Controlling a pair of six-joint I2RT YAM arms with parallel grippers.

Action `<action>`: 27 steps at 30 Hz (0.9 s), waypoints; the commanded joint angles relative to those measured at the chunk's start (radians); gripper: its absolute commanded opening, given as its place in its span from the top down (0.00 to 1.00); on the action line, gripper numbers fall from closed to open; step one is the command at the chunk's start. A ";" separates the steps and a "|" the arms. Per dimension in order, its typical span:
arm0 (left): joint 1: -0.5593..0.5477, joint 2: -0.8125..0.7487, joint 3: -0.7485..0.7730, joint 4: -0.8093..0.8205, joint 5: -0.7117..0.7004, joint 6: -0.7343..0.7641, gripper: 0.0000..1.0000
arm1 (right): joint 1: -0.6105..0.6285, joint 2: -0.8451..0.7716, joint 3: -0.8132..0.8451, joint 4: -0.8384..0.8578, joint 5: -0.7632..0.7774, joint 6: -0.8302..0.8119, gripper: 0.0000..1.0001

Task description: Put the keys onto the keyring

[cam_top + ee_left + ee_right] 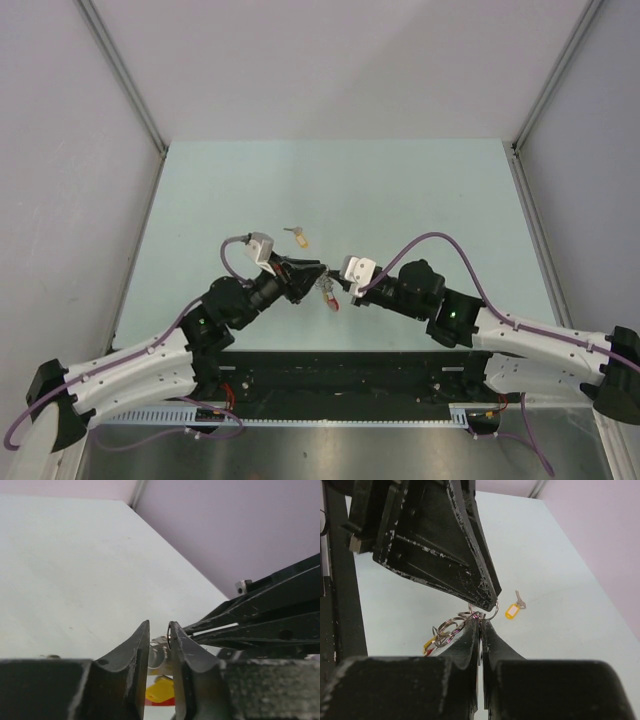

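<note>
Right wrist: left end effector (pixel 491 600) overhangs keyring (pixel 451 628), one key (pixel 513 610) beyond.

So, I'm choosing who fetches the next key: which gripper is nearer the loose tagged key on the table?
Left. The left gripper lies just near and right of the loose key; the right gripper points in from farther right, tip to tip with it at the keyring.

Left pincer (pixel 159 630) and right pincer (pixel 480 625): black fingers, matt, apparently hard plastic, edges scuffed pale and rough. Keyring (pixel 447 629): thin wire loops of bright, glossy metal. Loose key (pixel 513 611): dull metal blade, smooth yellow plastic tag. Surface (pixel 560 555): pale, matt, smooth.
</note>
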 commanded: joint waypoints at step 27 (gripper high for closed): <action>0.241 0.299 0.529 -0.814 0.794 0.425 0.51 | -0.046 -0.002 0.146 -0.314 -0.216 -0.198 1.00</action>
